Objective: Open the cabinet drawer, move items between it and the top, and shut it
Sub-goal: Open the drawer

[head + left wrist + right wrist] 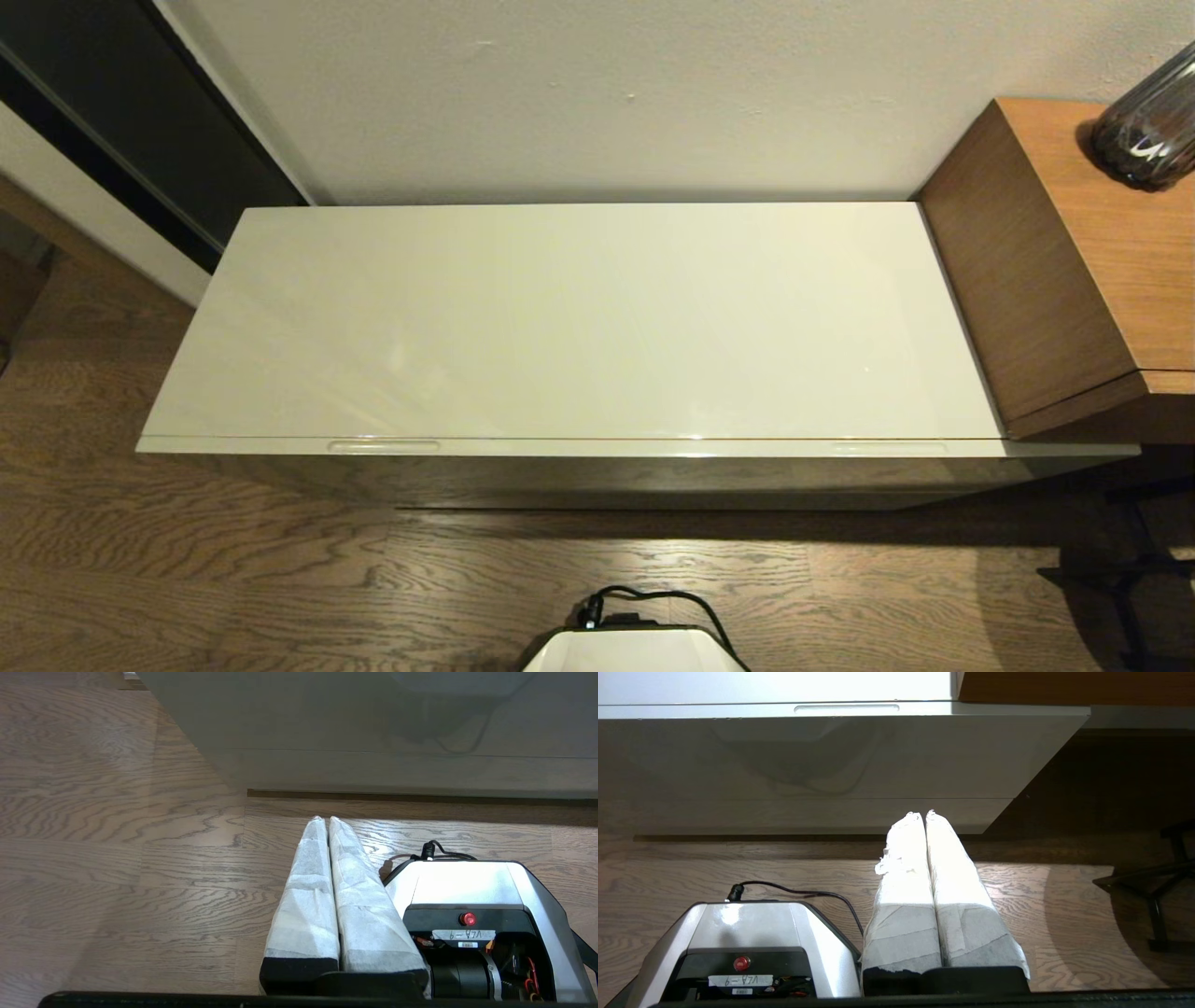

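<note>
The glossy cream-white top [579,317] lies bare before me. Along its front edge runs the closed cabinet drawer [635,448], with one finger slot [383,446] at the left and another finger slot [887,448] at the right. That drawer front [831,751] also fills the upper right wrist view, its slot [846,708] at the rim. No packets show anywhere. My left gripper [325,820] hangs high over the floor beside the base, shut and empty. My right gripper [924,814] hangs the same way on the other side, shut and empty. Neither arm appears in the head view.
A taller brown wood-grain surface [1083,261] adjoins the top on the right, with a dark ribbed bottle [1148,131] on it. My white base [635,649] with a black cable stands on the wood floor [187,560]. A dark stand leg [1157,882] sits at the right.
</note>
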You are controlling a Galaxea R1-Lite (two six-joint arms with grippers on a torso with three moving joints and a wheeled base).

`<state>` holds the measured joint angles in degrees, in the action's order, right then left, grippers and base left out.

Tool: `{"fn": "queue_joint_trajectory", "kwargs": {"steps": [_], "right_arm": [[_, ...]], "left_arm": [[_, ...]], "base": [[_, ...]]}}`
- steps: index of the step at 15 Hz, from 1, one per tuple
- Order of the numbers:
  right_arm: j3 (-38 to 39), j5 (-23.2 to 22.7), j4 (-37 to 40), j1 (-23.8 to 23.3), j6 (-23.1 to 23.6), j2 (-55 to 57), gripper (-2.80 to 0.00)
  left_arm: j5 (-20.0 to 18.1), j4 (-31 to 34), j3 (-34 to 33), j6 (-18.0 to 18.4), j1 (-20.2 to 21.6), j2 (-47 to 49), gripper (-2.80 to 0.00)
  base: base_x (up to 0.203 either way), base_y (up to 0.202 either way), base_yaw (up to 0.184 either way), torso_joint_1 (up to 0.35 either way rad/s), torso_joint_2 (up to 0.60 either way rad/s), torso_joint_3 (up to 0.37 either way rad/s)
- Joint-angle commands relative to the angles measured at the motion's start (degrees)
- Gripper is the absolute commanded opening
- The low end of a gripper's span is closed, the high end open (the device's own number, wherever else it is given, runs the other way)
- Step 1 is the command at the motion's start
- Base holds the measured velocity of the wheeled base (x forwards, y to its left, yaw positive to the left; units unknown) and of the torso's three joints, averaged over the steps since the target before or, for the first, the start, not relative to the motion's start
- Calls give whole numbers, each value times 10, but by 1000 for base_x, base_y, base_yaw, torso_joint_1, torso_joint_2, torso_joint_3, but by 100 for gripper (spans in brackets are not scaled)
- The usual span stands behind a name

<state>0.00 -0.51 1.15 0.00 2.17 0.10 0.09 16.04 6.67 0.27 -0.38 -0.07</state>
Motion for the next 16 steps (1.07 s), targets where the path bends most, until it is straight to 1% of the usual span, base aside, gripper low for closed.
{"fn": "queue_joint_trajectory", "kwargs": {"steps": [1,12,16], "right_arm": [[0,0,0,0,0,1,-280],[0,-5,1,0,7,1,-280],[0,-5,2,0,13,1,-280]], "left_arm": [[0,1,0,0,-1,0,-280],[0,1,0,4,0,0,-280],[1,0,0,1,0,0,-280]], "base": [[0,0,0,0,0,0],[0,0,0,0,0,0],[0,0,0,0,0,0]]}}
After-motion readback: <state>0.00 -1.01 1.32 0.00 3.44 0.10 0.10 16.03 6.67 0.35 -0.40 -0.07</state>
